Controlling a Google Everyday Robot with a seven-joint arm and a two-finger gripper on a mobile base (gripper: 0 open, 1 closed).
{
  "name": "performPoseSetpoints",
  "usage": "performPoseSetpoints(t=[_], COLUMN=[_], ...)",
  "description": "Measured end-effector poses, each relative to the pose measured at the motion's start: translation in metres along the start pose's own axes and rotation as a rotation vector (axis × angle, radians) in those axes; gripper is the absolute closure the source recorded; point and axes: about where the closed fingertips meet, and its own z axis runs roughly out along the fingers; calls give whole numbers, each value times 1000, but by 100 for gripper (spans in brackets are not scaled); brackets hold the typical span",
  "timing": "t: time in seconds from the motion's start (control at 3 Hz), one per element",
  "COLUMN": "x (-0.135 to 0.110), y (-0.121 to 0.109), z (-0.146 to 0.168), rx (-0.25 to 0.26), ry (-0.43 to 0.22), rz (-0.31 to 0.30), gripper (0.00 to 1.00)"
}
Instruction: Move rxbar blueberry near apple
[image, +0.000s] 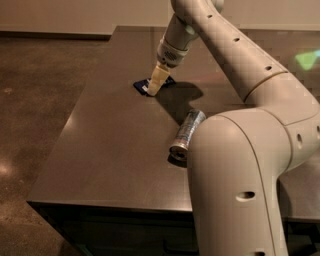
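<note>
The rxbar blueberry (142, 86), a small flat dark navy wrapper, lies on the dark tabletop (110, 135) toward its far left part. My gripper (154, 86) points down right onto the bar and covers its middle; only the bar's left end and a sliver on the right show. The apple is not in view; my arm hides much of the table's right side.
A silver drink can (186, 133) lies on its side near the table's middle, just left of my arm's big lower link (240, 175). The table's left edge (70, 120) and front edge drop to a brown floor (35, 100).
</note>
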Motion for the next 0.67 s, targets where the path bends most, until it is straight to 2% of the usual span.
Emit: performPoseSetpoints(t=[0.67], x=[-2], y=[0], z=[-6], rx=[-1], ry=[-1], rz=[-2], gripper=[87])
